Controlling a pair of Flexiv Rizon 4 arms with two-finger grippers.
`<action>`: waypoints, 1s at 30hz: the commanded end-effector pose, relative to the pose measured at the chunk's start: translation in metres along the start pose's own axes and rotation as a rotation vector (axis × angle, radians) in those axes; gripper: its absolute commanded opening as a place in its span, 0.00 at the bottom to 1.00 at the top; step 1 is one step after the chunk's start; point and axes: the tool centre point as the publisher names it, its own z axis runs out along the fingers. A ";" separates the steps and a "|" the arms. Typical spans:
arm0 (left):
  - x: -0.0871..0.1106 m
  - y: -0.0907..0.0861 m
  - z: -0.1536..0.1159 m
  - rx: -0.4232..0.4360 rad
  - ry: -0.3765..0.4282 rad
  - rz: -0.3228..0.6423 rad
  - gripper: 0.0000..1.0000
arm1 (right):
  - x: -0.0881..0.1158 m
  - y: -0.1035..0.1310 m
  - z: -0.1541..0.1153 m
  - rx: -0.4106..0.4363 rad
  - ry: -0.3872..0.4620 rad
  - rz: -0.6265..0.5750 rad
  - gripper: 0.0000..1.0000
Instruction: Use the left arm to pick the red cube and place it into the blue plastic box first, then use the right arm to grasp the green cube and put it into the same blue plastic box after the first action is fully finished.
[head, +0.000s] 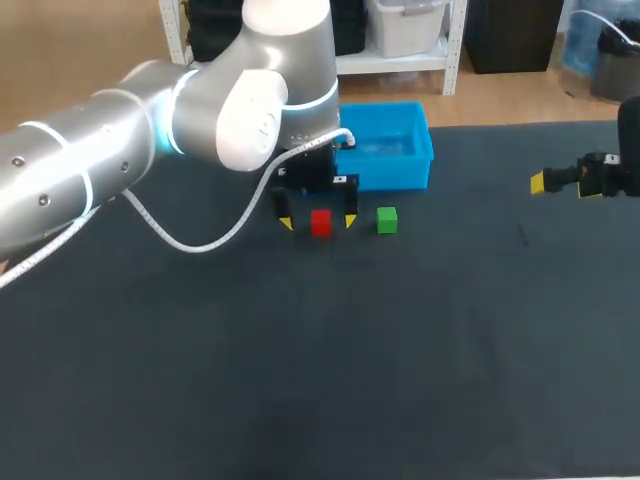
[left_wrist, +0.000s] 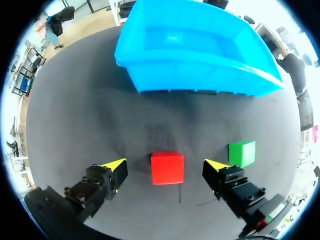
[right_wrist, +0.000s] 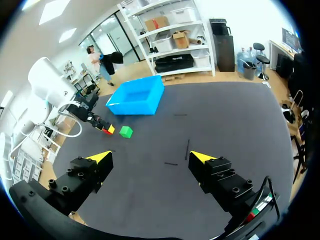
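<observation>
Red cube (left_wrist: 167, 168) sits on table (head: 300, 380) between left gripper (left_wrist: 165, 164) fingers, spread, not touching. Green cube (left_wrist: 242, 152) just beside; blue box (left_wrist: 200, 75) ahead. Right gripper (right_wrist: 150, 156) spread, well apart, above table.

A robotics lab: a silver jointed robot arm (head: 120, 140) with glowing rings hangs over a dark cloth-covered surface (head: 300, 380) bearing test props, a red cube (head: 321, 222), a green cube (head: 387, 220) at its three o'clock, and a blue plastic box (head: 395, 172) at its twelve.

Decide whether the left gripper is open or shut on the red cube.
Open. The left gripper straddles the red cube, with bare table showing between each yellow tip and the cube.
</observation>
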 end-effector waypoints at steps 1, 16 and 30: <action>-0.004 -0.002 0.001 -0.019 0.009 -0.008 1.00 | 0.000 0.000 0.000 -0.001 0.002 -0.001 1.00; -0.003 -0.001 0.006 -0.043 0.013 -0.009 0.47 | 0.000 0.000 0.000 -0.001 0.002 -0.001 1.00; -0.004 -0.003 0.007 -0.037 0.005 -0.006 0.00 | 0.000 0.000 0.000 -0.001 0.002 -0.001 1.00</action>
